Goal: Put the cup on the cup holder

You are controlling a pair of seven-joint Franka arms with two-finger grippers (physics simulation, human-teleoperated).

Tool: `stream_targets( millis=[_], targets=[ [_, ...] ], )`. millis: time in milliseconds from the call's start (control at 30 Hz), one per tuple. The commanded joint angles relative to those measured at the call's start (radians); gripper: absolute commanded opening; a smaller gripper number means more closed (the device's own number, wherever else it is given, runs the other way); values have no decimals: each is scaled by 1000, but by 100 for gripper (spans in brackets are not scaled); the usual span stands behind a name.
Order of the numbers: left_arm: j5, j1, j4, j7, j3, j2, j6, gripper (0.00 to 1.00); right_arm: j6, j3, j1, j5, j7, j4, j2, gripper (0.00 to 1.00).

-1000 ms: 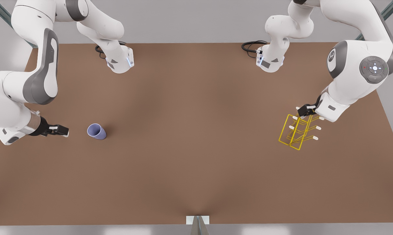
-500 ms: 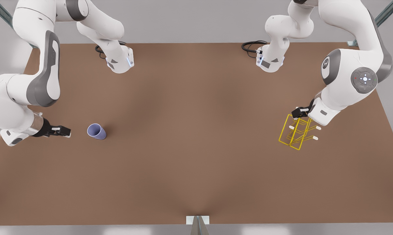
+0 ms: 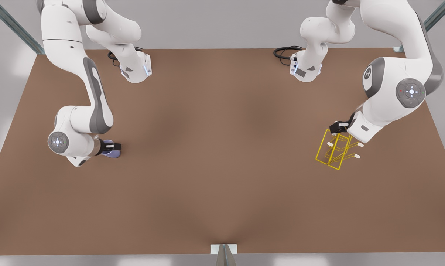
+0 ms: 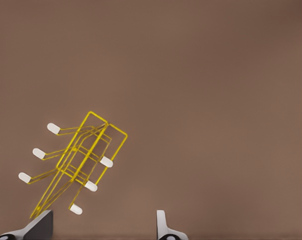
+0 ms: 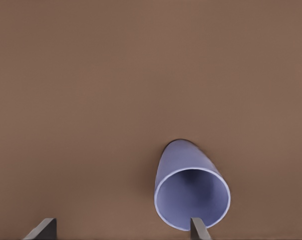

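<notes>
Two grippers are at work: the right gripper (image 3: 113,147) is seen with its fingers (image 5: 197,229) spread wide over the cup (image 5: 191,192) standing upright on the worktop (image 3: 222,147), so one finger should be taken inside the rim and the other outside before squeezing. The left gripper (image 3: 339,126), also open, hangs just above the cup holder (image 3: 335,149). The wrist views show the cup's mouth turned toward the fingers, which is hidden in the front view.
</notes>
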Motion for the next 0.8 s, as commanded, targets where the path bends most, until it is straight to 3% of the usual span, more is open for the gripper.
stream_targets(
  millis=[0, 433, 500, 567, 667, 733, 767],
  targets=[
    [1, 0, 0, 19, 0, 0, 0, 100, 91, -13, -2, 4, -64, -29, 5, 100],
    [1, 0, -6, 19, 0, 4, -2, 100, 352, -11, -6, 4, -75, -198, 8, 98],
    [1, 0, -6, 19, 0, 4, -2, 100, 364, -10, -5, 2, -75, -200, 16, 90],
    [1, 0, -8, 19, 0, 4, 0, 100, 366, -10, -5, 0, -75, -195, 25, 59],
    [1, 0, -8, 19, 0, 4, 0, 100, 366, -13, -8, -4, -75, -195, 34, 54],
    [1, 0, -6, 19, 0, 6, 0, 100, 366, -16, -11, -15, -76, -190, 39, 40],
    [1, 0, -6, 19, 0, 6, 0, 100, 366, -17, -15, -16, -76, -189, 43, 39]
  ],
)
